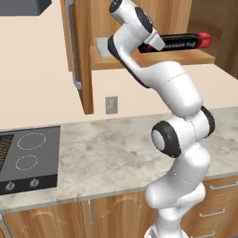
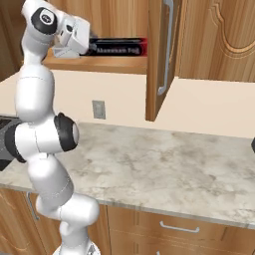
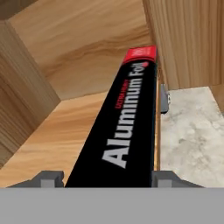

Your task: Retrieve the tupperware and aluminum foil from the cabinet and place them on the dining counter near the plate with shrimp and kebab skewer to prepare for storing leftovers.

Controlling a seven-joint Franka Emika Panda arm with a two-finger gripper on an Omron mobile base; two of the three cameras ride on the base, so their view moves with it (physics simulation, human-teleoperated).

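Observation:
The aluminum foil (image 1: 186, 43) (image 2: 119, 48) (image 3: 122, 127), a long black box with red ends, lies on the bottom shelf of the open cabinet (image 1: 195, 58). My gripper (image 1: 151, 46) (image 2: 89, 47) (image 3: 110, 177) reaches into the cabinet at the box's near end. One finger presses each long side of the box, so the gripper is shut on it. The box still rests on the shelf. The pale tupperware (image 1: 101, 46) (image 2: 62, 52) sits on the same shelf beside my hand, partly hidden by the arm. The dining counter is out of view.
The cabinet door (image 1: 79, 46) (image 2: 162, 55) hangs open with its silver bar handle, close to the arm. Below runs a marbled worktop (image 1: 111, 153) (image 2: 164, 159) with a black cooktop (image 1: 28, 158). A wall outlet (image 1: 111, 105) sits under the cabinet.

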